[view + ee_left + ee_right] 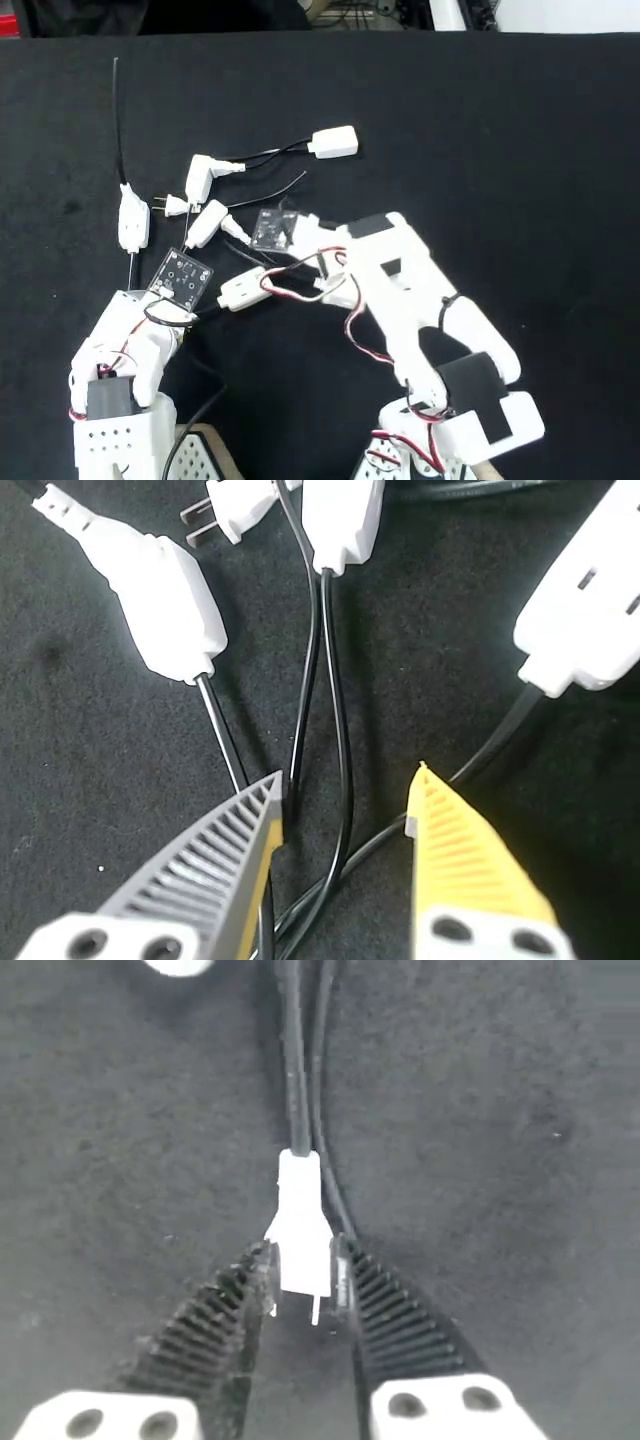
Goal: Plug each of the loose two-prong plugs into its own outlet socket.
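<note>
The right gripper [300, 1252] is pinching a small white two-prong plug [300, 1222]. The left gripper [348, 776] is gaping beside a white outlet socket [590, 610].

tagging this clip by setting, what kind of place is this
Probably a robotics lab bench: two white arms at a black-covered table, with short-corded plugs and sockets laid out, one plug in the right gripper.

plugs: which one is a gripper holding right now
The small white plug pinched in the right gripper, prongs pointing back toward the wrist camera. The other pronged plug lies free on the table, ungripped.
</note>
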Motion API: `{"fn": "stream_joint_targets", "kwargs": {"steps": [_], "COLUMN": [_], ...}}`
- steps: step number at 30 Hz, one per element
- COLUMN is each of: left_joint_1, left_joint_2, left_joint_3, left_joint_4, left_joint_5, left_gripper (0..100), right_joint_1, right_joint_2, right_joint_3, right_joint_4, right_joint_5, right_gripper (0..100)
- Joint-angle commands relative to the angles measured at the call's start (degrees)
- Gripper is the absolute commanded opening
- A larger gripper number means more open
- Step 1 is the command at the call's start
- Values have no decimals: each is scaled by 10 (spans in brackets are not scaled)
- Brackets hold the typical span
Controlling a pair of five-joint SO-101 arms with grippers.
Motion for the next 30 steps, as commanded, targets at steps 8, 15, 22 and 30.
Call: {"fn": "stream_joint_targets", "kwargs": {"steps": [8, 15, 22, 30], "left_joint_1": [6, 6, 6, 5], "left_joint_2": [-4, -4, -4, -4], "left_joint_3": [7, 7, 7, 7], "left_joint_4": [3, 3, 3, 3], "left_joint_5": [-3, -3, -3, -3], "left_gripper": [202, 202, 202, 202], "right_joint_1": [-70, -76, -84, -140], "right_joint_2": [7, 7, 7, 7], "right_joint_3": [38, 56, 64, 79], "right_joint_4": [29, 46, 55, 76], "right_joint_5": [-54, -69, -73, -104], "right_gripper": [78, 78, 75, 78]}}
